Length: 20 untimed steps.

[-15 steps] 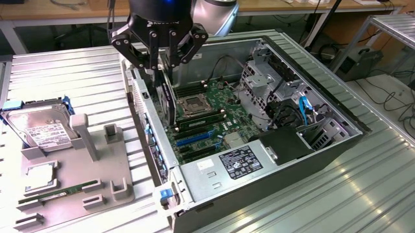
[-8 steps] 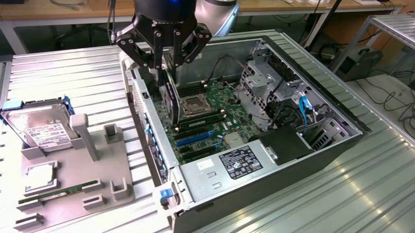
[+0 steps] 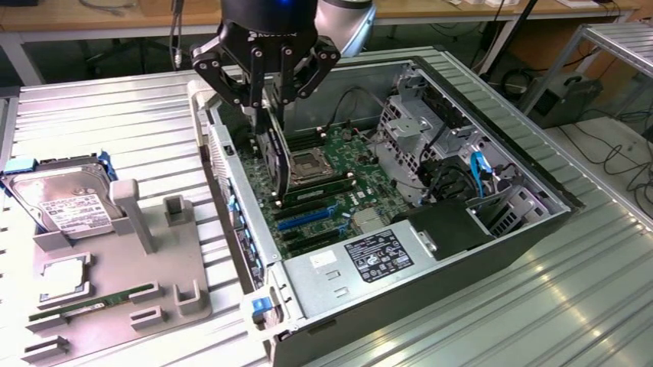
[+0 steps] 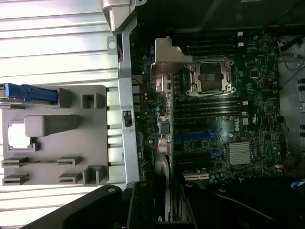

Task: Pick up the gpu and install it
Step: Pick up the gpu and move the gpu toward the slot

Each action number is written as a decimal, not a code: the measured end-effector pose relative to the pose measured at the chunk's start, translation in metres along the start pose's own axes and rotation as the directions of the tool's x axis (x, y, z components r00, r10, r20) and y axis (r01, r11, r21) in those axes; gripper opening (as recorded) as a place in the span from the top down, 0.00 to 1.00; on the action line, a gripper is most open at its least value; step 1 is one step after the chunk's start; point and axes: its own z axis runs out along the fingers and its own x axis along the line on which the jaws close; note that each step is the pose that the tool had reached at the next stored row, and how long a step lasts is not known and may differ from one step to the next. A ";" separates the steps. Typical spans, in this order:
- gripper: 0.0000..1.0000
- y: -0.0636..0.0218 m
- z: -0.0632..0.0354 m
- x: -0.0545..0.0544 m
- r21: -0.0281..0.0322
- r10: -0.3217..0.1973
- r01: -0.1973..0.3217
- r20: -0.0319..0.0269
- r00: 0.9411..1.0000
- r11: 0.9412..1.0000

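The gripper (image 3: 271,101) is hanging over the open computer case (image 3: 510,229), its two fingers clenching the top edge of the graphics card (image 3: 274,157). The card is hanging upright and edge-on inside the case, close to the rear wall, with its lower end reaching down beside the processor socket (image 3: 309,162) toward the motherboard (image 3: 337,202); whether it is touching the board cannot be told. In the wrist view the gripper (image 4: 164,210) is gripping the thin card (image 4: 163,143), and the card's silver bracket is showing at the far end, next to the socket (image 4: 210,76) and above the blue slots (image 4: 195,137). Outside the case, on the ribbed metal table (image 3: 102,115), a grey holder tray (image 3: 112,290) is carrying a hard drive (image 3: 66,202) and a green memory stick (image 3: 87,304), well apart from the gripper
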 end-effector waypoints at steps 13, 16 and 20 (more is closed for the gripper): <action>0.74 0.0008 0.0003 -0.010 0.000 0.000 0.000 0.000 1.000 1.000; 0.74 0.0009 0.0003 -0.012 0.000 0.000 0.000 0.000 1.000 1.000; 0.74 0.0011 0.0004 -0.015 0.000 0.000 0.000 0.000 1.000 1.000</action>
